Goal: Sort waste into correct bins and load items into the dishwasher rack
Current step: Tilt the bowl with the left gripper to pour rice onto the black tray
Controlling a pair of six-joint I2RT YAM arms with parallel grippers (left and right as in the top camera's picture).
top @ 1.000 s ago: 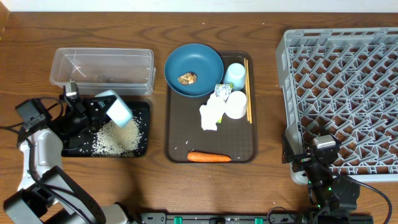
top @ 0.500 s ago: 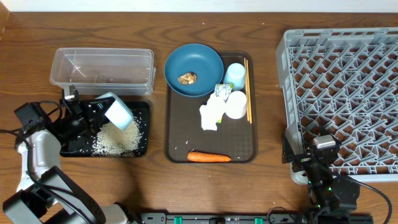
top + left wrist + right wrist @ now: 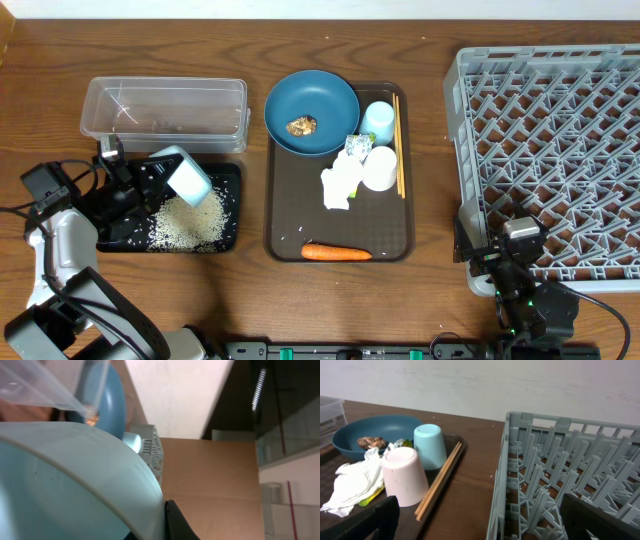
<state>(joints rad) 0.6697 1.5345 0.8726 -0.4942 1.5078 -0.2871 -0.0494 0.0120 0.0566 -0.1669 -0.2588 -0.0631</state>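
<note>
The brown tray (image 3: 300,215) carries most of the load. The dark bowl (image 3: 330,95) overlaps its back-left corner, with the lump (image 3: 301,125) inside. The blue cup (image 3: 378,120) stands mouth down at its back right, and the white cup (image 3: 379,168) stands mouth down just in front of that. The chopsticks (image 3: 398,145) lie along its right edge. Near its middle the wrapper (image 3: 355,146) and the napkin (image 3: 340,185) lie together, the napkin touching the white cup. The carrot (image 3: 336,252) lies crosswise along its front edge. Just left of the brown tray is the black tray (image 3: 232,180), with rice (image 3: 190,218) spread over its floor. The tub (image 3: 200,110) lies left of the brown tray's back end. The left gripper (image 3: 155,175) is left of the brown tray, over the black one. Its jaws are clamped on the rim of the pale bowl (image 3: 188,177), which hangs tipped on its side above the rice. The rack (image 3: 550,140) stands to the right of the brown tray, apart from it. The right gripper (image 3: 480,501) hovers off the tray's front-right corner, jaws wide apart with nothing between them.
</note>
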